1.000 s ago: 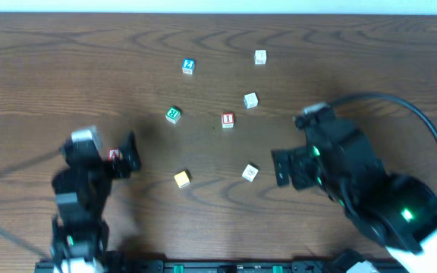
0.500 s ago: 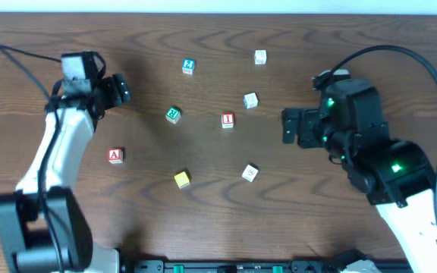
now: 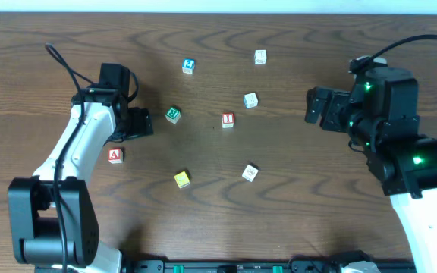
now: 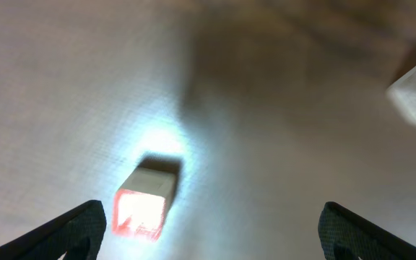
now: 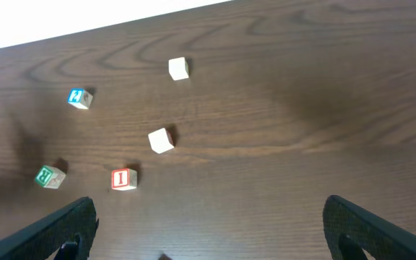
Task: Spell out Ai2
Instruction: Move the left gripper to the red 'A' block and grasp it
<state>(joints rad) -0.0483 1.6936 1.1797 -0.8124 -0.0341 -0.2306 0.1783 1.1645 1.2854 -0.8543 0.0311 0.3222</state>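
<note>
Red A block (image 3: 114, 155), legible only overhead

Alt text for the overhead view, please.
Eight small blocks lie scattered on a dark wooden table, among them a red A block, a red block marked 1 or I, a green block and a blue block. The left end effector is just left of the green block; the right end effector is off to the right.

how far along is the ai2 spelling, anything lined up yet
Nothing looks done: the red-lettered wooden A cube and the red-lettered I cube lie apart among scattered cubes. In hand: nothing; the left gripper hangs open near the A cube, the right gripper is open too. Left: all three placements; which cube carries the 2 is unreadable.
</note>
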